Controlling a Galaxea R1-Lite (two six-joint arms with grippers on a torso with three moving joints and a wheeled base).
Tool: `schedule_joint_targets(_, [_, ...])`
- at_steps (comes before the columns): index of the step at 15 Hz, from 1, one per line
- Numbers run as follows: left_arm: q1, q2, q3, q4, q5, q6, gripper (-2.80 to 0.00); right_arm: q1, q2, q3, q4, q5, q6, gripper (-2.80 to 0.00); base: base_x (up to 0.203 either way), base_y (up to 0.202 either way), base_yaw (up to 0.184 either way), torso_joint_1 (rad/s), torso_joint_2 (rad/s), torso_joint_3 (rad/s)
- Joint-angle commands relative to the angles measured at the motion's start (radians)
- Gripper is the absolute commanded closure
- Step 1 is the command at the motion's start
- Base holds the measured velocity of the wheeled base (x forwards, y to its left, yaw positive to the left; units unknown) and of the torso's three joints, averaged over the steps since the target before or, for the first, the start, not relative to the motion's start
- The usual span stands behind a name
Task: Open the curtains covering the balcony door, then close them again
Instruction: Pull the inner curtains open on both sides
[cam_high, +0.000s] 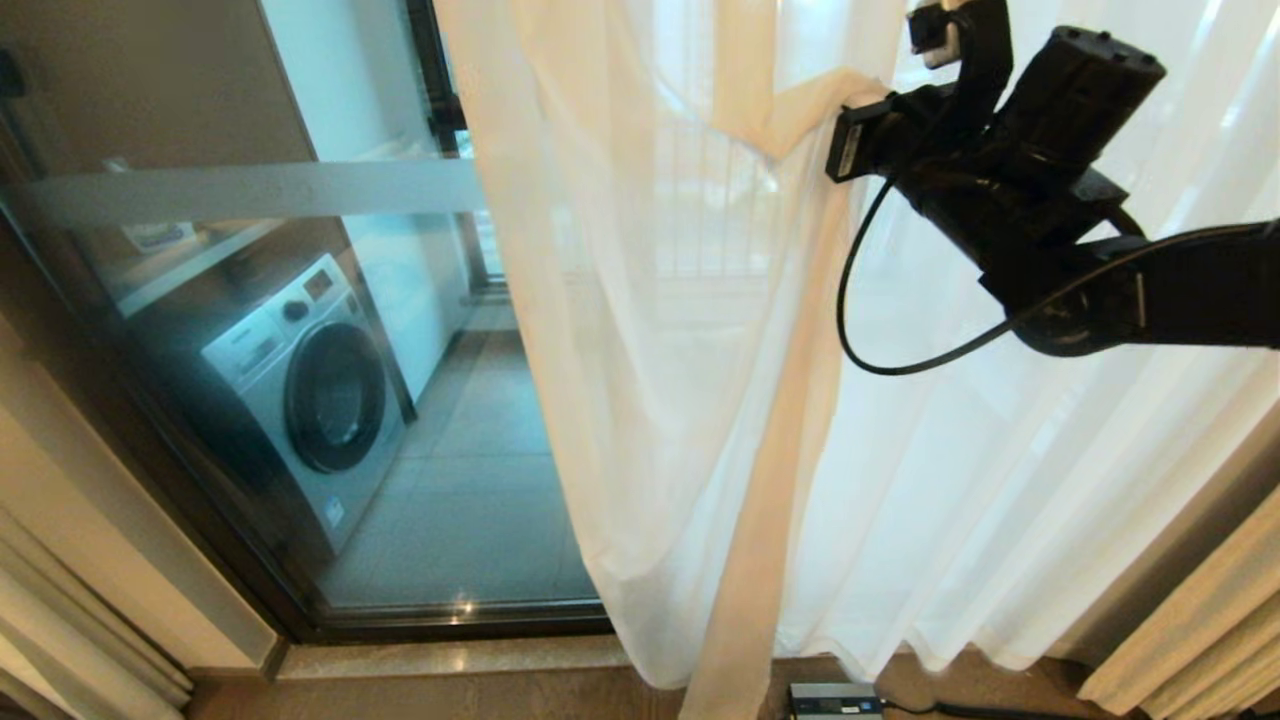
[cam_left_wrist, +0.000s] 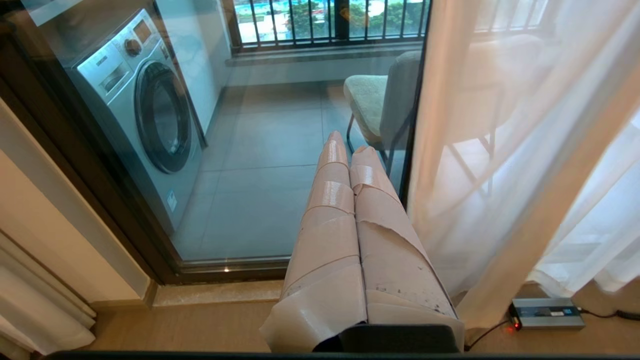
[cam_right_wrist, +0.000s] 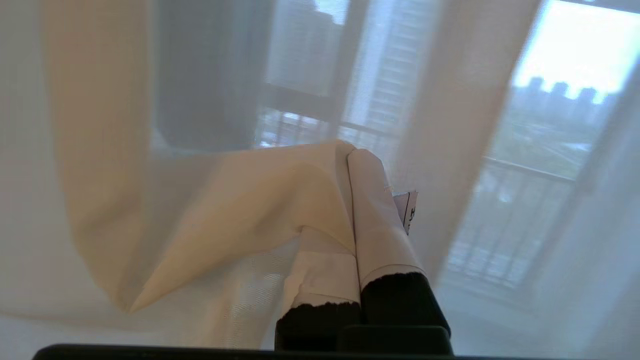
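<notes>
Right arm is crossing the near right of the head view, and the right gripper (cam_high: 850, 125) is sitting high up with its fingers (cam_right_wrist: 370, 215) shut on a cream fold at the edge of the sheer curtain (cam_high: 680, 400). Curtain is hanging floor-length, long axis vertical, covering the right part of the balcony door (cam_high: 250, 190); left part of the glass is standing bare, showing a washing machine (cam_high: 310, 400) behind it. Judgement: fabric is lying to the left of and around the fingers, and any sideways pull has to run along the door, left to close or right to open; which one is due cannot be told. Right arm is clearly the nearer one.

Left gripper (cam_left_wrist: 350, 145) is hanging low, well apart from the curtain, fingers pressed together on nothing.

Right wrist view is showing the pinch itself, fabric bunching beside the taped fingers. Head view is hiding that contact behind the gripper body. Left wrist view is adding a chair (cam_left_wrist: 375, 105) on the balcony and a small grey box (cam_left_wrist: 547, 313) on the floor by the hem.
</notes>
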Motion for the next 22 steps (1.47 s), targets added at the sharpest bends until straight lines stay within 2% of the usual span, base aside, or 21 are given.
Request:
schedule_joint_targets(1, [0.0,0.0,0.0,-0.001,0.0,0.001,0.0,-0.029,-0.066,0.042,-0.008,-0.026,0.001,0.0,0.0,0.0,0.0,0.0,0.0,0.0])
schedule_joint_targets(8, [0.0,0.0,0.0,-0.001,0.0,0.001,0.0,-0.118,-0.191,0.192,-0.008,-0.064,-0.002,0.0,0.0,0.0,0.0,0.0,0.0,0.0])
schedule_joint_targets(14, [0.0,0.0,0.0,-0.001,0.0,0.001,0.0,-0.21,-0.293,0.35,-0.006,-0.066,0.003,0.0,0.0,0.0,0.0,0.0,0.0,0.0])
schedule_joint_targets(17, [0.0,0.0,0.0,-0.001,0.0,0.001,0.0,-0.222,-0.334,0.418,-0.01,-0.078,0.006,0.0,0.0,0.0,0.0,0.0,0.0,0.0])
schedule_joint_targets(22, [0.0,0.0,0.0,-0.001,0.0,0.001,0.0,-0.229,-0.362,0.452,-0.016,-0.081,0.008,0.0,0.0,0.0,0.0,0.0,0.0,0.0])
